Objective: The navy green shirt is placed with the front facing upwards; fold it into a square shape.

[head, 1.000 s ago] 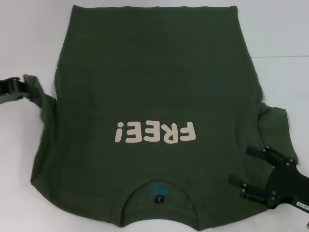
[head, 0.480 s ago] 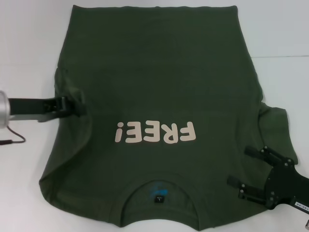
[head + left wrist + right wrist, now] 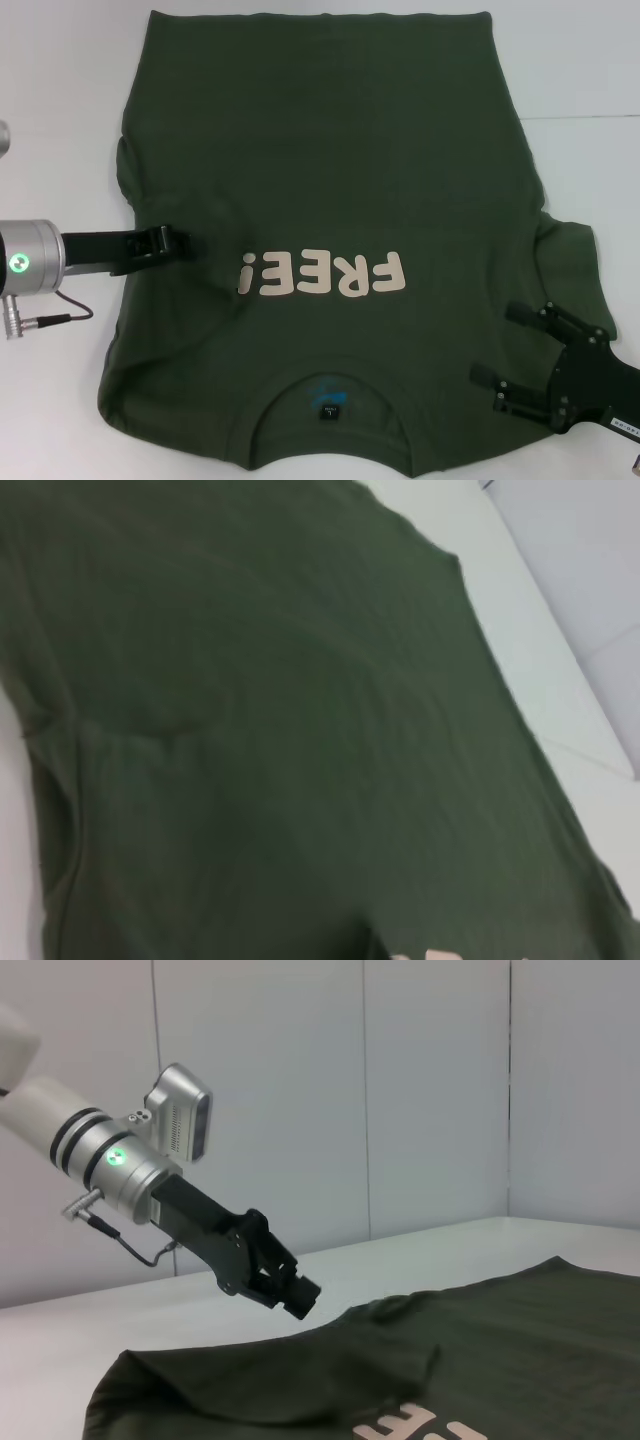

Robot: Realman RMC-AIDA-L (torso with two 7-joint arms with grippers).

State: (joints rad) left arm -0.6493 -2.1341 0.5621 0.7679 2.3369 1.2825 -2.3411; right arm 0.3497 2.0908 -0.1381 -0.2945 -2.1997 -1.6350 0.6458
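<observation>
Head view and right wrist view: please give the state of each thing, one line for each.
navy green shirt: front up, left sleeve folded in over the body, right sleeve still spread out.
left gripper: over the shirt beside the lettering, shut, holding nothing visible.
right gripper: open, over the right shoulder area of the shirt.

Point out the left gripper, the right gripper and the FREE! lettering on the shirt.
left gripper (image 3: pixel 183 243): head view, at its fingertips over the folded-in sleeve.
right gripper (image 3: pixel 496 346): head view, midway between its spread fingertips.
FREE! lettering (image 3: pixel 322 274): head view, middle of the cream word on the navy green shirt (image 3: pixel 330 120).
</observation>
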